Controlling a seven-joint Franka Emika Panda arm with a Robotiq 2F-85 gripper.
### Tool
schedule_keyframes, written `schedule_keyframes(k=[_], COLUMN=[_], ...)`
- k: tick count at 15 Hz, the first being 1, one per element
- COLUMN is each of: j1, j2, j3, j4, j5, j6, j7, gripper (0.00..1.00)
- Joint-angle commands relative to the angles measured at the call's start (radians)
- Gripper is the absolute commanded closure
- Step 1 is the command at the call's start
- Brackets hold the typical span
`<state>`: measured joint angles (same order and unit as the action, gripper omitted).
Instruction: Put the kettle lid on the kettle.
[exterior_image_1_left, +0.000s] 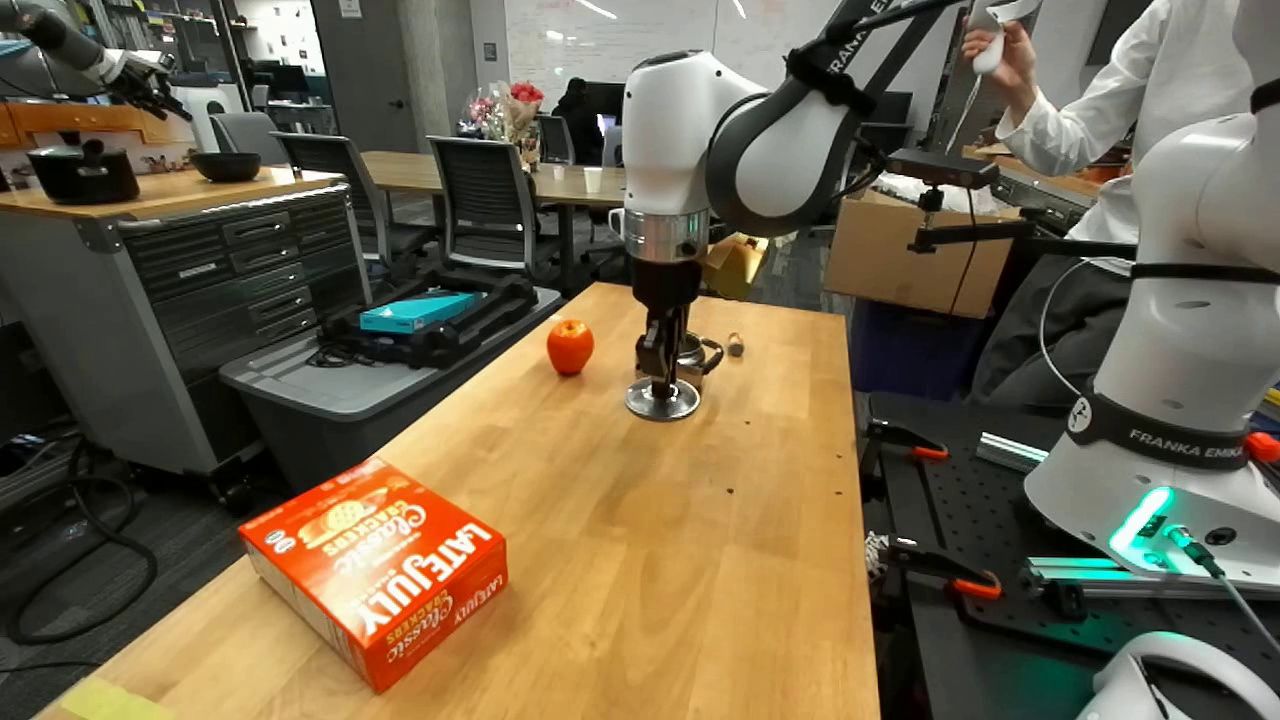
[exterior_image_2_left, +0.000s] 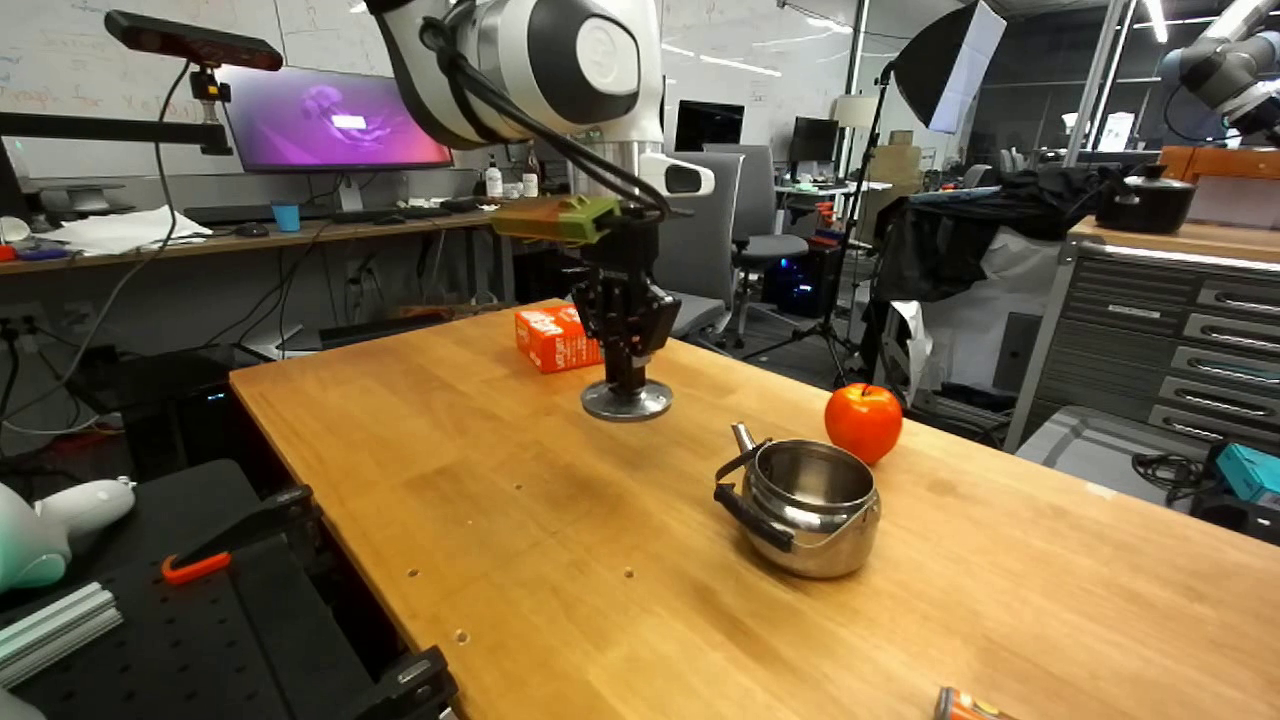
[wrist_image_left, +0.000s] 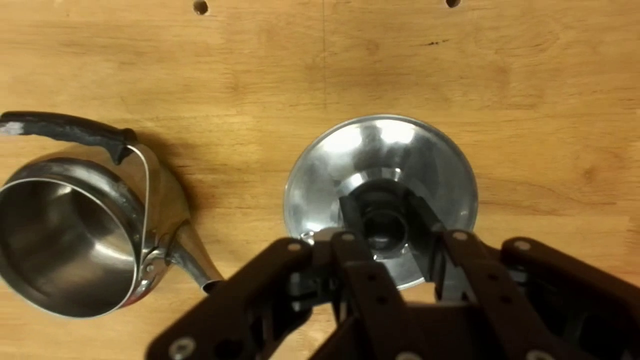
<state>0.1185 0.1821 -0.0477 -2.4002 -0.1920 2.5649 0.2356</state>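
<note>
The kettle lid (exterior_image_1_left: 662, 408) is a shiny round disc with a dark centre knob, level and well above the table. It shows in both exterior views (exterior_image_2_left: 627, 408) and in the wrist view (wrist_image_left: 380, 142). My gripper (wrist_image_left: 384, 205) points straight down with its fingers closed against both sides of the knob. The gripper also shows in both exterior views (exterior_image_1_left: 660, 380) (exterior_image_2_left: 627, 378). The kettle (exterior_image_2_left: 815, 525) stands upright and uncovered, its black handle folded to the side. In the wrist view the kettle (wrist_image_left: 162, 185) is left of the lid, its spout towards my gripper.
A red apple (exterior_image_1_left: 570, 347) stands beside the kettle, also visible in an exterior view (exterior_image_2_left: 863, 423). An orange cracker box (exterior_image_1_left: 375, 570) lies on the table (exterior_image_1_left: 690, 600). A small cylinder (exterior_image_1_left: 736, 345) lies past the kettle.
</note>
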Motion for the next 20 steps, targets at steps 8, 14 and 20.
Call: schedule_keyframes(k=[8, 14, 20], j1=[-0.016, -0.033, -0.075], j2=[-0.203, -0.301, -0.368], j3=[0.042, 0.060, 0.055], j4=[-0.069, -0.096, -0.079], j5=[-0.023, -0.019, -0.019], j6=[-0.101, -0.143, -0.230], j7=[0.036, 0.030, 0.019], gripper=[0.93, 0.93, 0.93])
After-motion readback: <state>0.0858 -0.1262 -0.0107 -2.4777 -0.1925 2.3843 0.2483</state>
